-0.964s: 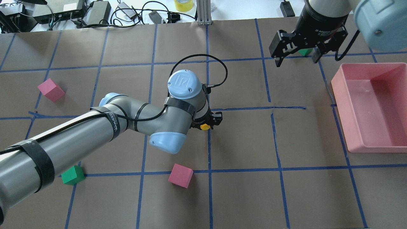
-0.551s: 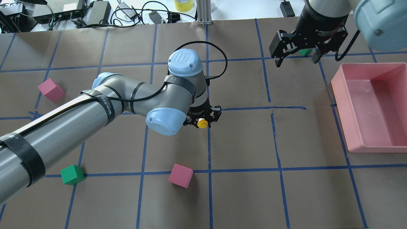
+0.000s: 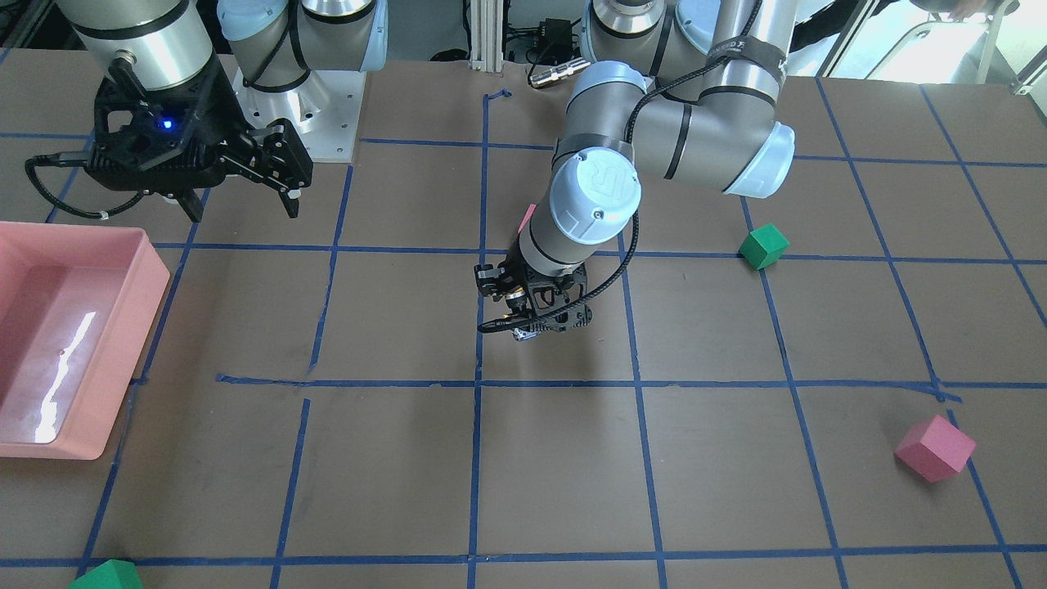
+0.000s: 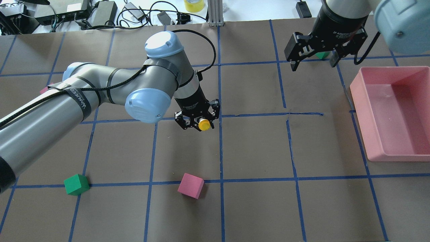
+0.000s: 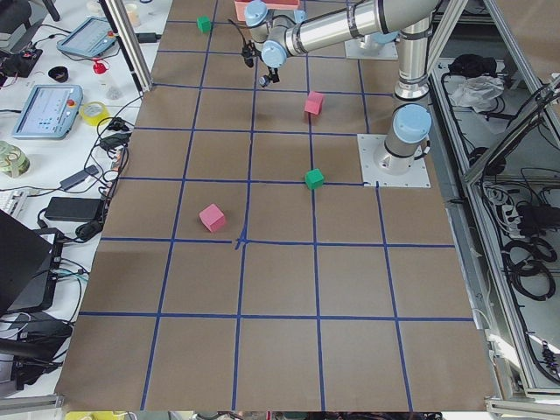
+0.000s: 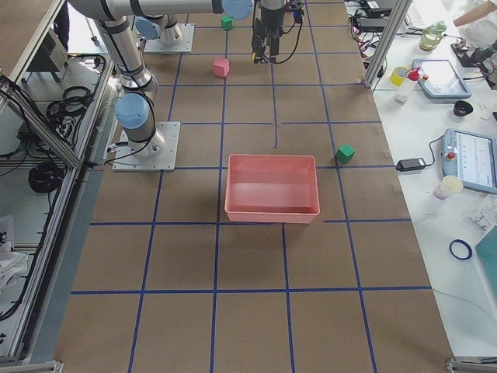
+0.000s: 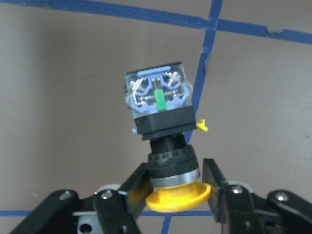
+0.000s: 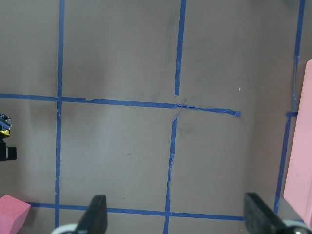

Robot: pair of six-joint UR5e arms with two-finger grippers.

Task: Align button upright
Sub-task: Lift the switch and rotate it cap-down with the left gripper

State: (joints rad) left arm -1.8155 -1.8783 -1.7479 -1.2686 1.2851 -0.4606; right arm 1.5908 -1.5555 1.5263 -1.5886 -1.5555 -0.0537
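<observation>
The button (image 7: 165, 126) has a yellow cap, a black body and a clear silvery terminal block. My left gripper (image 7: 175, 187) is shut on it just under the cap, with the terminal block pointing away from the wrist, toward the table. In the overhead view the yellow cap (image 4: 204, 124) shows between the left gripper's fingers (image 4: 198, 119), near the table's middle beside a blue tape line. It also shows in the front view (image 3: 526, 329). My right gripper (image 4: 312, 57) is open and empty, high at the back right.
A pink bin (image 4: 356, 92) stands at the right edge. A pink cube (image 4: 190, 185) and a green cube (image 4: 76, 184) lie near the front. Another green cube (image 4: 323, 54) is partly hidden behind the right gripper. Blue tape lines grid the brown table.
The left arm's wrist and elbow have swung left and back. The gripper, still shut on the button, shifted slightly left and turned. The right arm has not moved.
</observation>
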